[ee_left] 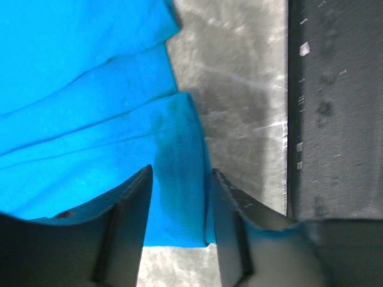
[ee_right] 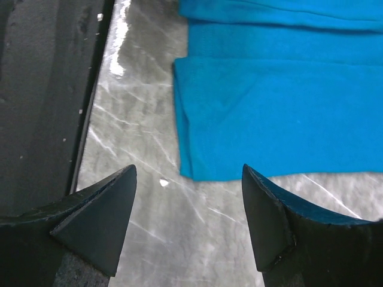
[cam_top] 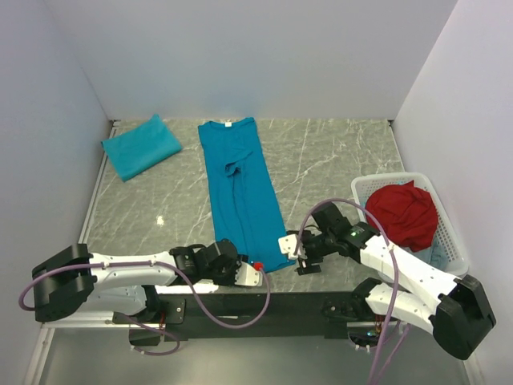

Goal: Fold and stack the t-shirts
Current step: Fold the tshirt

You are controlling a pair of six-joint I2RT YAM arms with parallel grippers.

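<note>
Left end effector [ee_left: 179, 173]: nearest the top camera, at the near bench edge; jaws partly spread and set astride the near hem of the spread t-shirt, with a strip of cloth lying between the fingers; cloth not visibly pinched.
Right end effector [ee_right: 188, 170]: also at the near edge; jaws spread wide above bare bench, just beside the near right corner of the same hem, not touching it.
Bench [cam_top: 337, 152]: grey marbled slab between white walls.
Spread t-shirt [cam_top: 240, 192]: bright teal-blue, folded lengthwise into a long narrow strip; runs from the far middle of the bench, collar away from the arms, to the near edge between the two end effectors.
Basket [cam_top: 393, 175]: white, slatted, at the right side of the bench.
Folded t-shirt [cam_top: 142, 147]: teal, a compact rectangle at the far left corner, well apart from the strip.
Red cloth [cam_top: 405, 215]: crumpled, inside the basket.
Neck label [cam_top: 228, 123]: small, white, at the collar.
</note>
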